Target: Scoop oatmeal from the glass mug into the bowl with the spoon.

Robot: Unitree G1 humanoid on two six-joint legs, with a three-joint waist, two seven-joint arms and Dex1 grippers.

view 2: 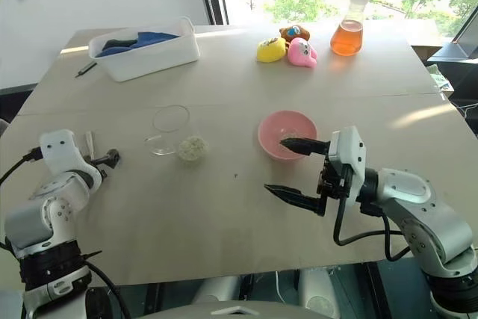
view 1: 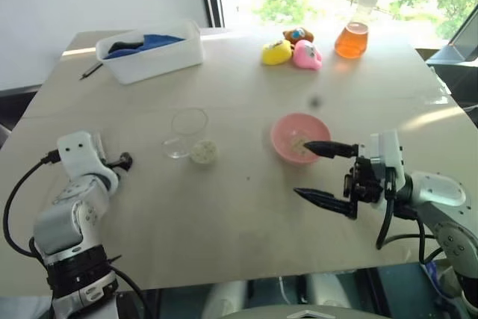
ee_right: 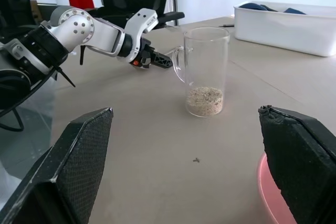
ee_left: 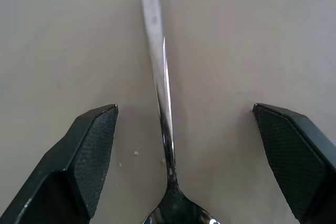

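The glass mug (view 1: 187, 131) stands upright at mid-table, with a small clump of oatmeal (view 1: 203, 152) in its bottom. To its right sits the pink bowl (view 1: 287, 128), holding a few pale oat flakes. The spoon (ee_left: 163, 103) lies flat on the table. My left gripper (ee_left: 185, 111) is open just above it, one finger on each side of the handle, not touching it. My right gripper (view 1: 302, 169) is open and points left, its upper finger over the bowl's near rim. The right wrist view shows the mug (ee_right: 206, 66) and the left gripper beyond it.
A white tub (view 1: 172, 57) with blue cloth stands at the back left, a dark pen (view 1: 91, 71) beside it. Small toys (view 1: 291, 52) and a flask of orange liquid (view 1: 352, 35) stand at the back right. The table's front edge runs close below both arms.
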